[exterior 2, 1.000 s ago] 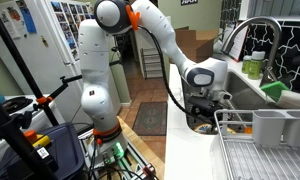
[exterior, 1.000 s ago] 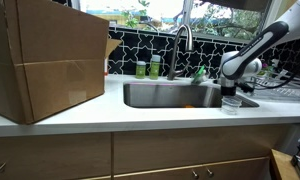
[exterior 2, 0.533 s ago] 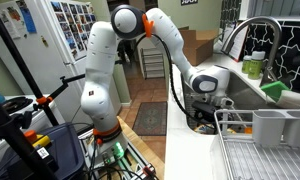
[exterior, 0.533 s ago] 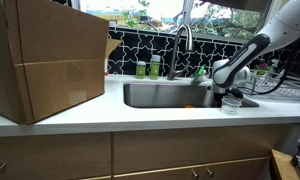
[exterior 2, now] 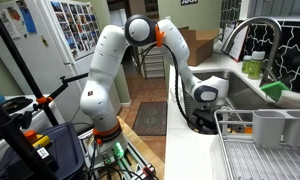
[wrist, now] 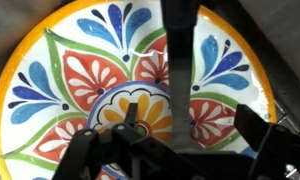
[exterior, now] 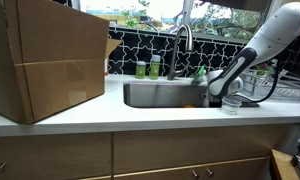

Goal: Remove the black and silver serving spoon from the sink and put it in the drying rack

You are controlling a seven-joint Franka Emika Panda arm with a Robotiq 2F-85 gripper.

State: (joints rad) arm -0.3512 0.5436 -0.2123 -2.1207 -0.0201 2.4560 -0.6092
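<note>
Grab step here I reckon: hand (wrist: 175, 150) spread open, low in the sink (exterior: 155, 96) over the serving spoon (wrist: 180, 60) lying across a painted plate (wrist: 50, 90), so next it should drop and pinch it cleanly.

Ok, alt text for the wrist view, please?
A plate painted with blue, orange and green flowers fills the view, with a blurred dark serving spoon lying across it from the top edge. The open gripper shows dark fingers at the bottom.

Brushed s/s sink (exterior: 160, 95), matt cardboard box (exterior: 45, 60), wire drying rack (exterior 2: 252, 150), glossy painted plate (wrist: 50, 90)
</note>
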